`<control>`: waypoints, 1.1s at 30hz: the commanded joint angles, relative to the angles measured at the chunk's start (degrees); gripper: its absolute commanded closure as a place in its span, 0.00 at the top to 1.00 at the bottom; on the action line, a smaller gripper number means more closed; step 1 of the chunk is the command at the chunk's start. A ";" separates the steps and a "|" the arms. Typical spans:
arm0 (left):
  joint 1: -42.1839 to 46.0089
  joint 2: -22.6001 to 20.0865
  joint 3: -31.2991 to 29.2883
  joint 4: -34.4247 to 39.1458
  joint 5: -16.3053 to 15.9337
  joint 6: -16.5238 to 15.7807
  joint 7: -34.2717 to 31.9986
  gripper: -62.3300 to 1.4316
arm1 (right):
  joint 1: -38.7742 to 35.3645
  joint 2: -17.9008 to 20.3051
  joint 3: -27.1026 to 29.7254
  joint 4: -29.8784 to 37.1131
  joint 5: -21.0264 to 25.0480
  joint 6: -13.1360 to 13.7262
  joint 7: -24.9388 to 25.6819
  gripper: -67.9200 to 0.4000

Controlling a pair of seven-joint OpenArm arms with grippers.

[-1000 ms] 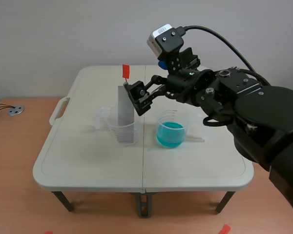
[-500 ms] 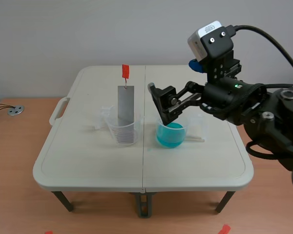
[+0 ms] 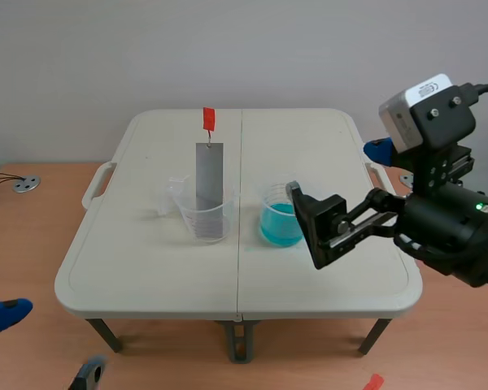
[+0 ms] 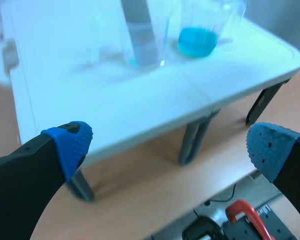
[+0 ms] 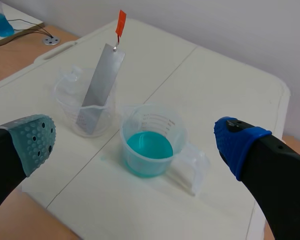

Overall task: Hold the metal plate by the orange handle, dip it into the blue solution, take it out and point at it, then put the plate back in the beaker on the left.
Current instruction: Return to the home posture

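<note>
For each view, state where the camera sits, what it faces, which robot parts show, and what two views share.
Scene view: between the arms, facing across the table; right hand and left fingertips show.
Left wrist view: off the table's corner, facing the blue solution; open left hand shows.
Right wrist view: above the table, looking down at the metal plate; open right hand shows.
Shared: all show the plate standing in the left beaker.

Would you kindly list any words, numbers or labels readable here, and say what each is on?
Nothing reads clearly.
Scale marks on the beaker of blue solution: too small to read.
Label on the right arm's camera: too small.
Pale lettering on the black device on the floor: blurred.
</note>
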 commanded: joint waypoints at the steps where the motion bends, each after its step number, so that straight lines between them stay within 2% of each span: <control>1: 0.59 -0.87 -0.11 1.77 -0.42 -0.50 -0.85 1.00 | -0.96 0.15 0.98 2.56 0.57 -0.37 0.90 0.98; 3: 0.59 -1.64 -0.11 4.11 -0.42 -0.50 -0.85 1.00 | -3.28 0.15 2.10 4.42 0.55 -1.16 0.90 0.98; 10: 0.59 -6.62 -0.11 7.54 -0.42 -0.92 -1.03 1.00 | -10.23 0.13 5.18 8.87 0.57 -1.36 1.60 0.98; 16: 0.37 -10.03 -0.11 8.94 -2.82 -0.92 -0.98 1.00 | -14.25 0.11 6.38 10.62 0.39 -2.84 2.56 0.98; 24: 0.11 -11.80 -0.11 8.76 -2.82 -0.90 -0.37 1.00 | -16.31 0.00 7.30 10.82 0.35 -3.72 3.89 0.98; 33: 0.11 -11.80 -0.11 8.76 -2.78 -0.90 -0.35 1.00 | -16.28 0.00 7.30 10.82 0.35 -3.72 3.63 0.98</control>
